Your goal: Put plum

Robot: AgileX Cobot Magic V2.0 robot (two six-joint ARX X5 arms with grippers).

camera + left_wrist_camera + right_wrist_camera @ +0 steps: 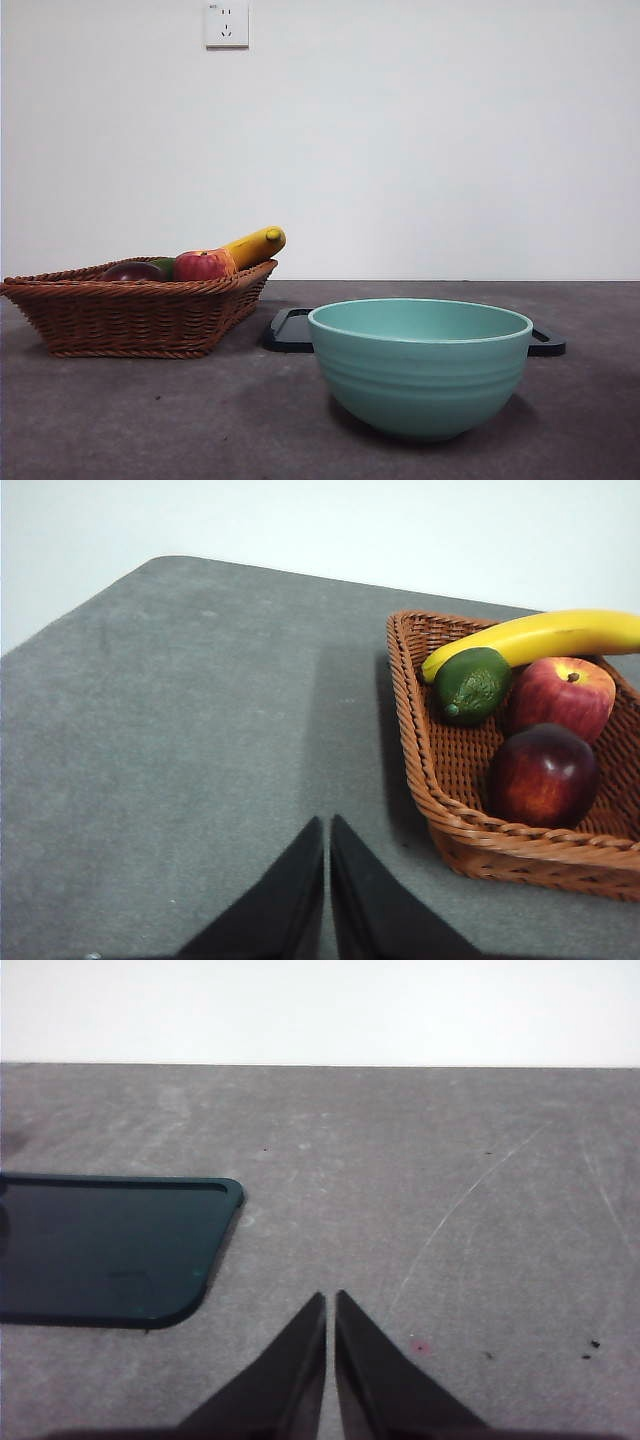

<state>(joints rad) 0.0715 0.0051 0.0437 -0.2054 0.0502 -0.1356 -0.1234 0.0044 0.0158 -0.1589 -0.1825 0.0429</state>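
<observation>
Your left gripper (pixel 327 825) and right gripper (pixel 330 1300) both hung empty with jaws pressed together, away from the fruit. The plum (pixel 543 776) lay in the wicker basket (pixel 415 750), with the apple (pixel 563 695) touching it at about 12 o'clock and the lime (pixel 472 683) near 11. Reaching in closed could nudge the plum, or the jaws might catch the apple instead. Glossy skin might slip.

wicker basket (pixel 130 310), apple (pixel 563 695), banana (pixel 540 635), teal bowl (pixel 420 365)
</observation>
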